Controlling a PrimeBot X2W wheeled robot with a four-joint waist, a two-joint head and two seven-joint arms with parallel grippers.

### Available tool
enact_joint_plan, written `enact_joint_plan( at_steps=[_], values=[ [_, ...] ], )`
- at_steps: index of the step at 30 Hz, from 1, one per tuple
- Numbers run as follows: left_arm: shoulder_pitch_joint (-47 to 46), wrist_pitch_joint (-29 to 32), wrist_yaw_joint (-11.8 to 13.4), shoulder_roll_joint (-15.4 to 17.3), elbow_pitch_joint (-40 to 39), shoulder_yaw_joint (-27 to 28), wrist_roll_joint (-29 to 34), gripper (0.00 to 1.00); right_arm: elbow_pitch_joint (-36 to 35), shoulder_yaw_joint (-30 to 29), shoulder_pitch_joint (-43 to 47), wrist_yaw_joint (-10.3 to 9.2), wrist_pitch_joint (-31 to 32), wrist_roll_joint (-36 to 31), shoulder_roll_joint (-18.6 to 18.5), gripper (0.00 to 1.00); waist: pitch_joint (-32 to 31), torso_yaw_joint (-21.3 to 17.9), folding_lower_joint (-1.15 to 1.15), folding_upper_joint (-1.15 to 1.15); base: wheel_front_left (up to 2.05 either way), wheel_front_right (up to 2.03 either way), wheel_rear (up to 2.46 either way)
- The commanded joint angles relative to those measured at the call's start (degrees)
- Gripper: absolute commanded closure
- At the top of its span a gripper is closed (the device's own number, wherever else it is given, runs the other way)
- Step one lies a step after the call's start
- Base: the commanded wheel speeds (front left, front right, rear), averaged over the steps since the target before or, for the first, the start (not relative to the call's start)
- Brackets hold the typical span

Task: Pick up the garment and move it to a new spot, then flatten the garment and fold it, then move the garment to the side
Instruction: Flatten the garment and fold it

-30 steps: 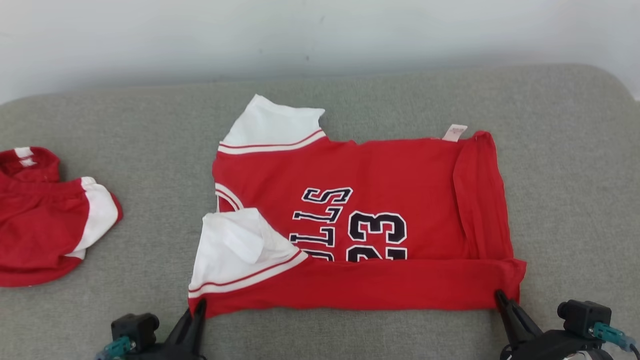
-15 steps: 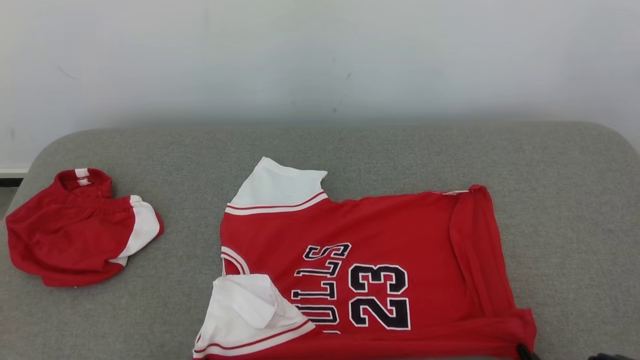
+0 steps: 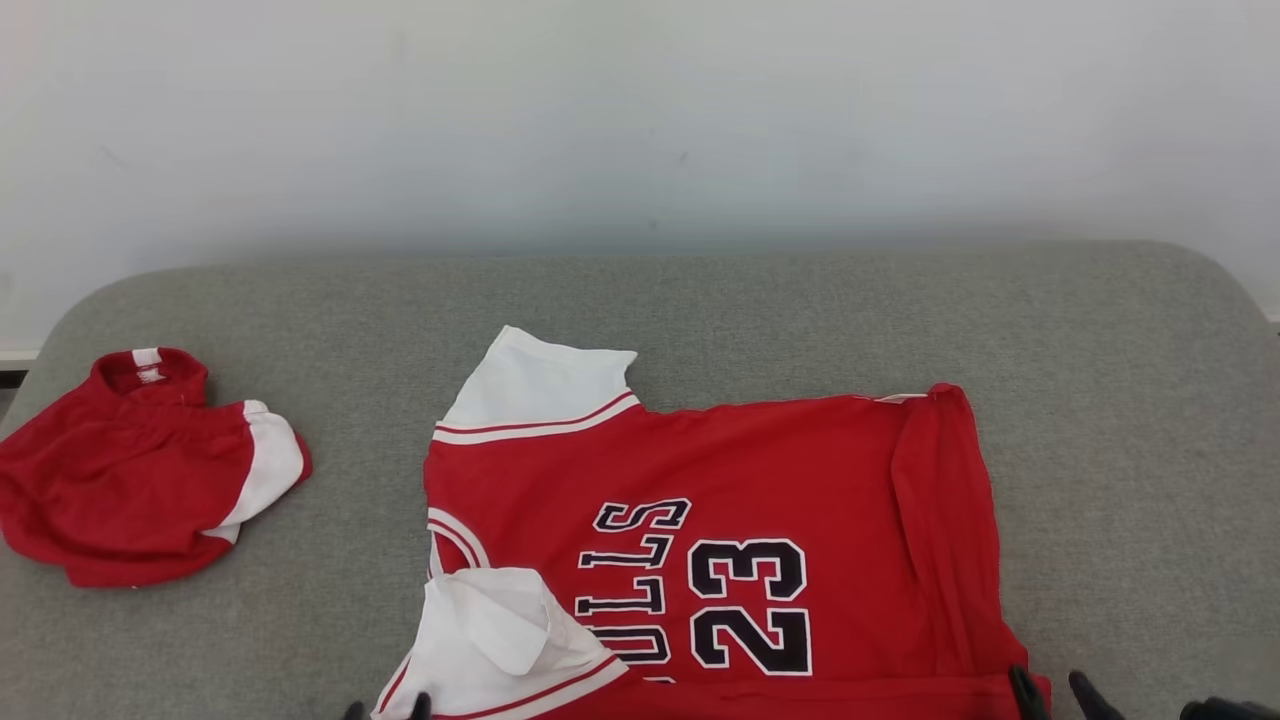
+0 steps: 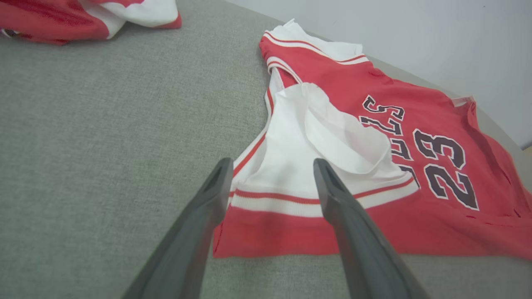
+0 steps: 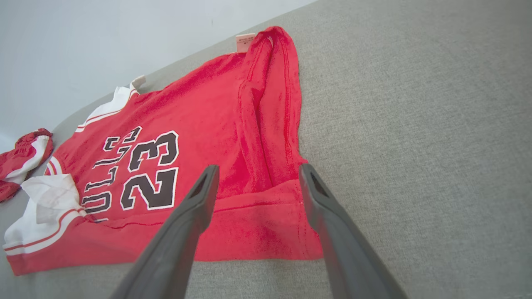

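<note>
- The left gripper sits at the cushion's near edge. Its jaws are spread wide with nothing between them, and the tips straddle the garment's near white sleeve.
- The right gripper is also at the near edge, further toward the cushion's right end. It is just as wide apart and empty, poised over the garment's near right corner. I cannot tell whether either gripper's tips touch the cloth.
- The garment, a red jersey with a dark number print, lies flat across the middle of the cushion. A folded band is turned up along its near side.
- Risk on the left: the sleeve's loose flap lies crumpled on top. A pinch from here could catch only that flap and drag the sleeve out instead of lifting the folded edge.
- Risk on the right: a shallow bite may take just the top layer of the band, so the fold would peel open as it rises.
- The band lies close to the cushion's near edge, so a pull toward the robot could slide cloth over it.
- Further in, the side hem toward the cushion's right end is doubled over. Uneven lifting by the two arms could skew it or let it flop out.
- The far white sleeve and a small label lie on the garment's side nearest the cushion's back edge.
- A second red piece is heaped at the cushion's left end, well apart. If the garment is moved that way, the two could tangle.
</note>
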Motion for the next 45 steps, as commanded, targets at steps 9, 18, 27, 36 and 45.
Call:
enact_joint_plan(
  at_steps=[9,18,27,36,45],
  values=[
    [-2.1,-0.5,1.2,-1.5,-9.0,8.4,8.7,0.00,-3.4,-0.5,-4.9,-0.16,-9.9,-3.7,2.8,0.00,-0.1,-1.5,0.01,0.00,0.00,0.00,0.00],
    [-2.0,-0.5,1.2,-3.2,-14.9,13.8,17.9,0.00,-3.6,-0.1,-7.3,-0.16,-17.3,-5.1,3.8,0.00,-0.4,-1.8,0.01,0.00,0.00,0.00,0.00],
    [0.1,-0.5,-1.8,-5.1,-16.4,18.7,20.8,0.00,-2.9,-1.2,-6.2,-0.16,-19.1,-11.9,4.0,0.00,-0.5,-0.8,0.01,0.00,0.00,0.00,0.00],
    [2.8,-0.5,-4.3,-6.1,-15.2,20.8,23.7,0.00,-2.3,-1.3,-5.0,-0.16,-19.3,-17.4,5.7,0.00,-0.7,0.7,0.01,0.00,0.00,0.00,0.00],
    [2.6,-0.5,-5.8,-7.1,-14.5,23.0,25.1,0.00,-2.0,-1.5,-4.3,-0.16,-19.3,-18.2,5.7,0.00,-1.0,1.2,0.01,0.00,0.00,0.00,0.00]
  ],
)
